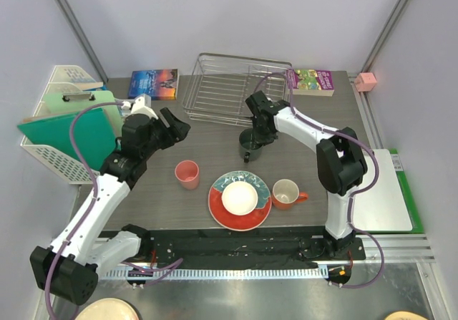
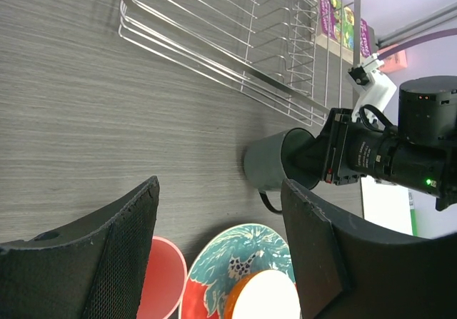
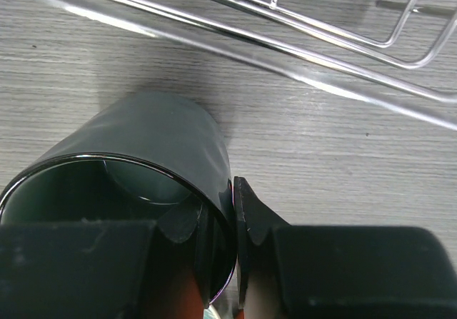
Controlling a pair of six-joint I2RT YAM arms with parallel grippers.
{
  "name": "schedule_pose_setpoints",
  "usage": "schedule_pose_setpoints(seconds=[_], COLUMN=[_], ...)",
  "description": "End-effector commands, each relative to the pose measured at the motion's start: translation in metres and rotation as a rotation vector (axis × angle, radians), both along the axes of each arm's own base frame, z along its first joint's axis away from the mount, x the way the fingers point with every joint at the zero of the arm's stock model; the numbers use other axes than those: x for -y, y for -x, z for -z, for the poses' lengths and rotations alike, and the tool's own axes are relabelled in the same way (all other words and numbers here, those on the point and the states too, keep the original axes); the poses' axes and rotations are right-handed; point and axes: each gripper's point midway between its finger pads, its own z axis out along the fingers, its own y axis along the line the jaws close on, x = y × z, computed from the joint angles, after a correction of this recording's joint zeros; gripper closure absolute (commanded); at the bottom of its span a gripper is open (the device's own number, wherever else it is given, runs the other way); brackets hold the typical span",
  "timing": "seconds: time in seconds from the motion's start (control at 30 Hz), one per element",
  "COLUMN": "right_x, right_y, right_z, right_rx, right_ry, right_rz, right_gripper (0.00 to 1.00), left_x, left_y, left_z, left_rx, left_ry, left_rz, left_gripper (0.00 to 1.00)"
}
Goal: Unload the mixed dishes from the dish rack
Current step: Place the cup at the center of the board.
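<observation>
**Last dish out: the dark grey mug is being set on the table**

The dish rack (image 1: pixel 222 91) holds nothing that shows. The pink handleless cup (image 1: pixel 187 174), the orange mug (image 1: pixel 285 193) and the teal plate (image 1: pixel 215 204) with the small bowl (image 1: pixel 239 198) sitting in it are all on the table (image 1: pixel 207 144).

The right gripper (image 3: pixel 214 215) pinches the wall of the dark grey mug (image 3: pixel 157 140), one finger inside the rim and one outside. The mug stands upright just in front of the rack. Whether its base touches the table I cannot tell.

The left gripper (image 2: pixel 220 190) is spread and holds nothing, above the table near the pink cup.

Judging by this, the placing step is in hand. The next move calls for seating the mug flat, spreading the jaws and lifting straight up, so the inner finger clears the rim without tipping it.

The mug is a glossy, smooth cylinder with a loop handle and looks likely to slip. The rack is thin bright wire. The table has a matte grey wood grain. The plate is patterned, with a red-orange rim, and the bowl is white inside.
</observation>
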Motion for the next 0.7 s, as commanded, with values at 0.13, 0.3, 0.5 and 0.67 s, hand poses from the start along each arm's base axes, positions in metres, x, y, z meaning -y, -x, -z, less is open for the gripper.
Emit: schedule_pose_setpoints(seconds=[0.13,0.3,0.5,0.67], right_x=[-0.015,-0.013,-0.010,-0.020], right_y=[-0.016,-0.010,-0.007,-0.009], right_z=[-0.012,-0.009,-0.009,-0.051], right_rx=[0.054,0.051,0.050,0.133], right_ry=[-0.084,-0.083,-0.085,-0.188], right_rz=[0.005,0.002,0.008,0.038], right_gripper=[0.90,0.74,0.61,0.43], left_x=[0.007,0.008,0.008,0.005], left_y=[0.001,0.002,0.004,0.003], left_z=[0.002,0.002,0.003,-0.003], left_rx=[0.001,0.002,-0.003,0.018], left_ry=[-0.011,-0.013,-0.019,-0.042], left_rz=[0.029,0.034,0.032,0.027], left_gripper=[0.31,0.31,0.31,0.29])
